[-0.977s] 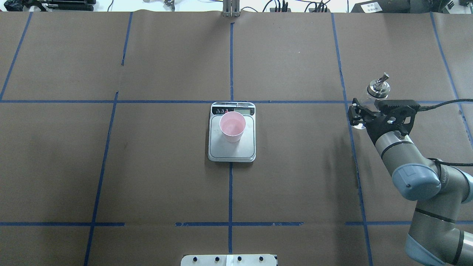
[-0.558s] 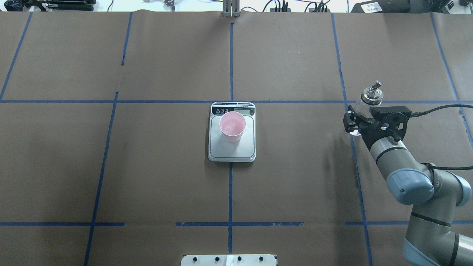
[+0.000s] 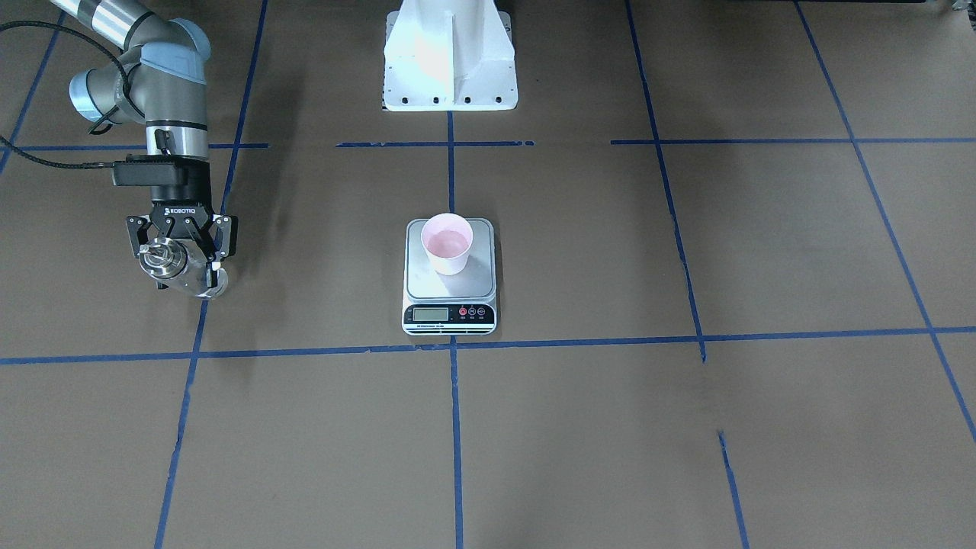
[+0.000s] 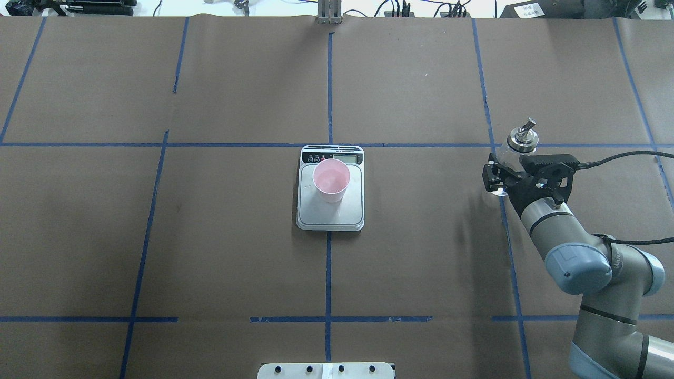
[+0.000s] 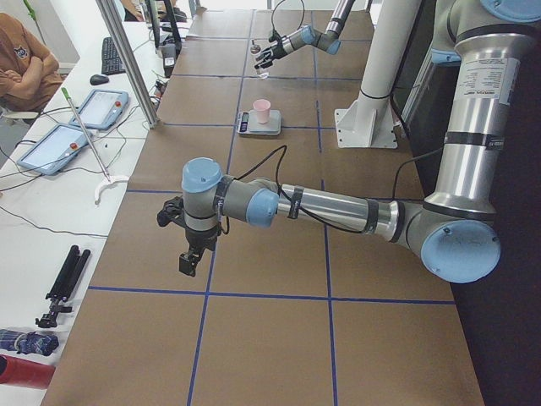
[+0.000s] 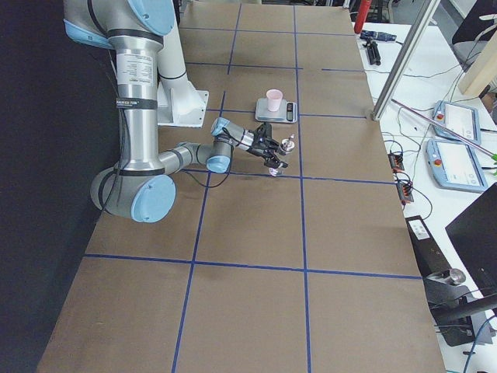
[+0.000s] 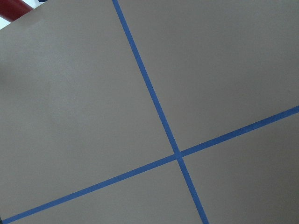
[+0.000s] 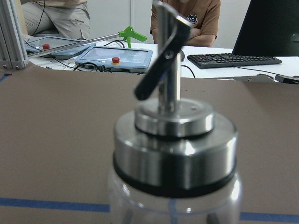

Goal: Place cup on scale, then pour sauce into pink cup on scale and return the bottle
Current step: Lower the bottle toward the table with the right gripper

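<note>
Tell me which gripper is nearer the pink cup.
Right. The right gripper, holding the bottle, hangs to the cup's right. The left gripper is much farther off, near the table's left end, outside the overhead view.

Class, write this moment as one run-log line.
cup: on scale | right gripper: shut on bottle, well clear of scale | left gripper: far from scale, open

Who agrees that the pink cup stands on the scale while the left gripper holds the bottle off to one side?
Wrong arm: the cup stands on the scale while the right gripper, not the left, holds the bottle off to one side. The overhead exterior view shows it.
</note>
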`<state>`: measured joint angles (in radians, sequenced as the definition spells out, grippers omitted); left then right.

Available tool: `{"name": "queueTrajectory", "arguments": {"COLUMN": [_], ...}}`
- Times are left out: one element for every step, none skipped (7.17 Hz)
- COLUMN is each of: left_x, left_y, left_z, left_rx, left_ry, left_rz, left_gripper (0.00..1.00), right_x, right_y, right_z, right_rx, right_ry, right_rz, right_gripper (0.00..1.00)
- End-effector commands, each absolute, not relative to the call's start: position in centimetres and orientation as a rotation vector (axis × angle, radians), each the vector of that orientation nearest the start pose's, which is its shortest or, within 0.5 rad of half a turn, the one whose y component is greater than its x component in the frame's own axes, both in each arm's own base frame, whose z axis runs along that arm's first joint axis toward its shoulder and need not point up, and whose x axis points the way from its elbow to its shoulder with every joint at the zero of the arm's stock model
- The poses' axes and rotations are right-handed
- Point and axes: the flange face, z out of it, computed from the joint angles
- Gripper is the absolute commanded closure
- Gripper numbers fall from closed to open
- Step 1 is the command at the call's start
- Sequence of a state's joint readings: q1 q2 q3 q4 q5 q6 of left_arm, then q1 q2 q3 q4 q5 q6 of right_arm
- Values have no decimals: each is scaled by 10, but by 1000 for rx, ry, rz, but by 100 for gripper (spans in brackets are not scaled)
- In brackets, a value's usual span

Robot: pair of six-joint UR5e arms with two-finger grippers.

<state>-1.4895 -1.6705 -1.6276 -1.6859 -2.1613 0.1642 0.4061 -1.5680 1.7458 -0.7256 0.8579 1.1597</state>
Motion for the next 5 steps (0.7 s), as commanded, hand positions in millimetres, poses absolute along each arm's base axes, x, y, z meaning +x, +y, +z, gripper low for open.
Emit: {"name": "queueTrajectory", "arguments": {"left_x": [-33,-33,-33,-33,-33], "left_y": [-552,-552,-552,-552,-552], "left_z": [577,577,577,577,577], "left_rx": [289,289,289,289,289], "left_ry": [578,578,576,576,576], "left_rz": [317,317,317,317,317], "left_gripper": [0,0,0,0,0], "right_x": [-385,-386,-387,-387,-385], "right_y": [-381,-380,-379,-379,-380], "right_z": [478,476,474,476,477], "right_rx": [983,974,958,956,961], "right_ry": [-625,-635,-651,-649,-648], "right_rz": [345,338,330,327,347], "right_gripper": [100,100,88,36,0]}}
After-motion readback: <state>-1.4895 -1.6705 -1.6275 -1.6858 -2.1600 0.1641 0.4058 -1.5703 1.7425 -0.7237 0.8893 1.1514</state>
